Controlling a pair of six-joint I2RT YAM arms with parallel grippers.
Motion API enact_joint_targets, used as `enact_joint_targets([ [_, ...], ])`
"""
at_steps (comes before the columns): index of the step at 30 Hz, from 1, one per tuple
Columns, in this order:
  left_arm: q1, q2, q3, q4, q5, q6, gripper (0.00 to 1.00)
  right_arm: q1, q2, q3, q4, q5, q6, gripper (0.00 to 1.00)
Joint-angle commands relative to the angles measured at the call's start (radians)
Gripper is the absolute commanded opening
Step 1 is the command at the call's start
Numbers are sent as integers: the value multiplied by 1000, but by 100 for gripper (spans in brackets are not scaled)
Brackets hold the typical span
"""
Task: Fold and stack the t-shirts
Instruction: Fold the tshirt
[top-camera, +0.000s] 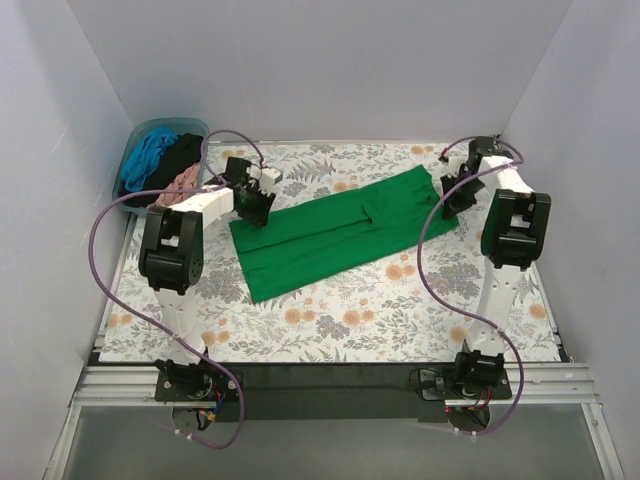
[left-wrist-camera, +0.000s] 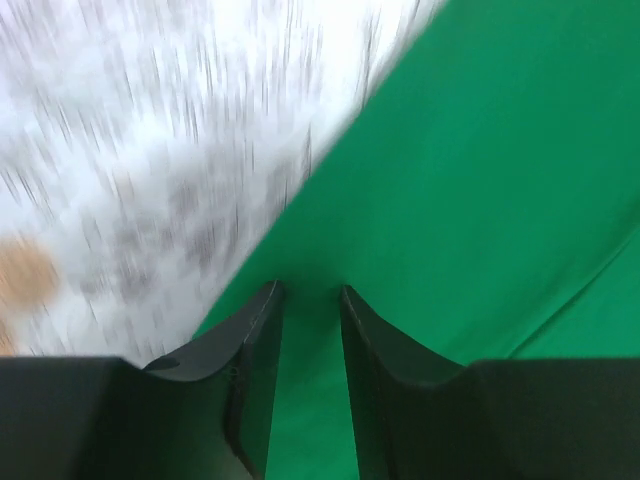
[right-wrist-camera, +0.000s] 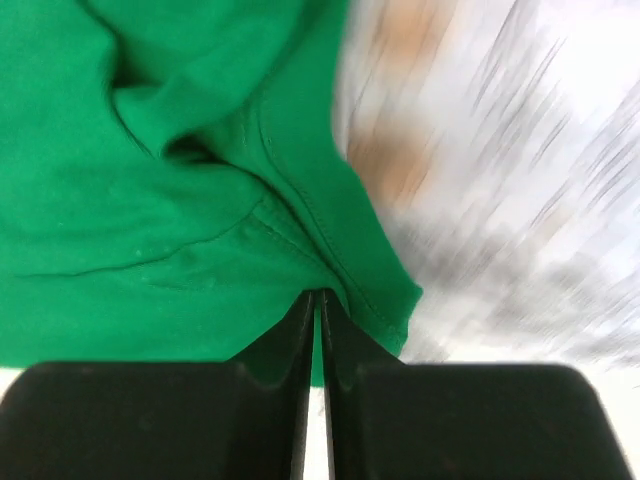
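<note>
A bright green t-shirt, folded into a long strip, lies slantwise across the table. My left gripper is at its far left corner. In the left wrist view its jaws stand a little apart, open, over the edge of the flat green fabric. My right gripper is at the shirt's far right end. There it is shut on the hemmed edge of the green cloth, which bunches up in front of the fingers. More t-shirts, teal, black and pink, lie in a tub.
The pale blue tub stands at the far left corner beside the left arm. A floral tablecloth covers the table. White walls close in on the left, back and right. Purple cables loop from both arms.
</note>
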Motion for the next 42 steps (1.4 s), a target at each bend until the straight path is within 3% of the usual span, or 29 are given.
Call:
enact_joint_targets([
  [1, -7, -122, -114, -116, -30, 103, 28, 75, 151, 249, 80, 94, -28, 12],
  [3, -8, -200, -228, -127, -16, 120, 28, 156, 237, 460, 69, 128, -41, 12],
  [7, -30, -299, -341, -214, -5, 103, 27, 267, 276, 595, 114, 254, -90, 16],
  [11, -106, -450, -469, -309, -24, 96, 26, 305, 97, 409, 296, 322, -67, 24],
  [14, -186, -564, -524, -368, 5, 73, 27, 305, -18, 324, 316, 325, -39, 26],
  [17, -215, -636, -500, -386, 59, 48, 29, 304, -135, 221, 312, 268, -1, 29],
  [21, -217, -615, -400, -342, 52, 28, 29, 304, -238, 95, 269, 97, 83, 37],
  [26, -214, -499, -316, -204, 30, 65, 29, 310, -252, -18, 241, -43, 251, 20],
  [30, -211, -356, -237, -127, 4, 74, 28, 322, -198, -72, 243, -39, 281, 2],
  [35, -211, -218, -185, -101, -33, 120, 25, 327, -95, -28, 244, 4, 291, 1],
  [42, -220, -247, -317, -110, -51, 199, 21, 325, 55, 92, 250, 32, 275, 1],
])
